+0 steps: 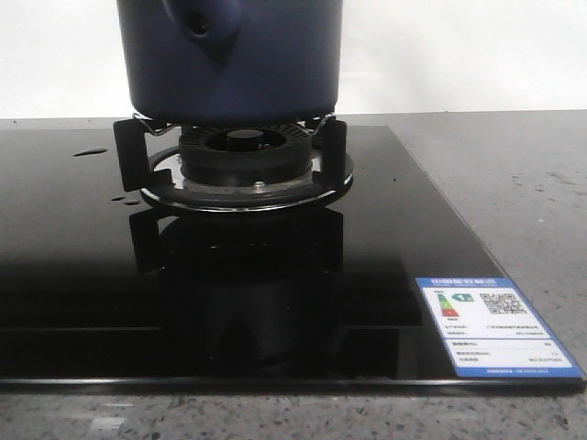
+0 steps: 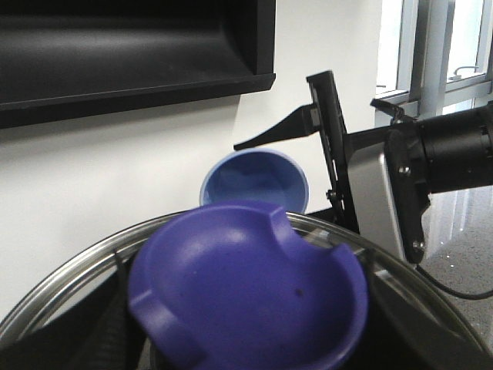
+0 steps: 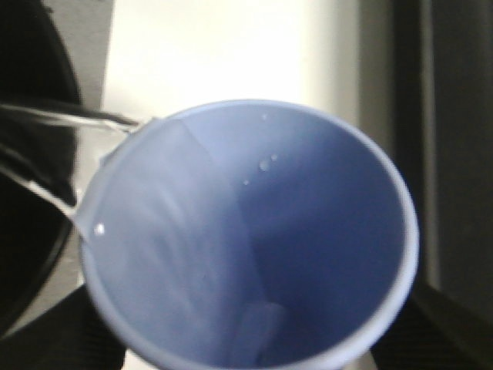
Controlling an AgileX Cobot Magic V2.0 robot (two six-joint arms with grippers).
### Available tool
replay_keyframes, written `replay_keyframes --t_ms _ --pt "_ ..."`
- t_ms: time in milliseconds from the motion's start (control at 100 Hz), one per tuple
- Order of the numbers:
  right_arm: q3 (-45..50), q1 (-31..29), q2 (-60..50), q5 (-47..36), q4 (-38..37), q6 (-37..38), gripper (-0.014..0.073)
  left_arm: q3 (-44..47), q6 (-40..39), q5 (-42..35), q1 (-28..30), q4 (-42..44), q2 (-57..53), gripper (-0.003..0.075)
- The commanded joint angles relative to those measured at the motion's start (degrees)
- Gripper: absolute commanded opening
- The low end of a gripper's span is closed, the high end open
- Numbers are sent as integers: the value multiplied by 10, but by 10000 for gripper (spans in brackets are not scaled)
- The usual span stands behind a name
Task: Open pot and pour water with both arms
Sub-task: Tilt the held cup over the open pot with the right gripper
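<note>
The dark navy pot (image 1: 275,64) stands on the gas burner (image 1: 246,151), its side nub (image 1: 199,26) facing the camera; its top is out of the front view. In the left wrist view a glass lid with a metal rim (image 2: 62,285) and a purple-blue knob (image 2: 246,293) fills the bottom, and my left gripper holds it by the knob, fingers hidden. My right gripper, one finger (image 2: 327,131) showing, is shut on a pale blue cup (image 3: 308,231). The cup is tilted and water (image 3: 54,116) runs from its rim towards the pot's dark opening (image 3: 31,193).
The burner sits on a black glass cooktop (image 1: 92,275) with a blue label (image 1: 495,325) at its front right and water drops (image 1: 90,152) at the left. A grey stone counter surrounds it. A black hood (image 2: 131,46) hangs on the white wall behind.
</note>
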Motion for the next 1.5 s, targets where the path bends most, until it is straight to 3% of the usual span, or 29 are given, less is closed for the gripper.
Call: replay_keyframes --t_ms 0,790,1490 --pt "-24 0 -25 -92 -23 -5 329 -20 -3 -3 -3 -49 -8 291" --pt "-24 0 -25 -183 -140 -5 329 -20 -3 1 -3 -49 -8 291" --pt "-24 0 -25 -164 -210 -5 329 -20 -3 2 -11 -49 -8 291"
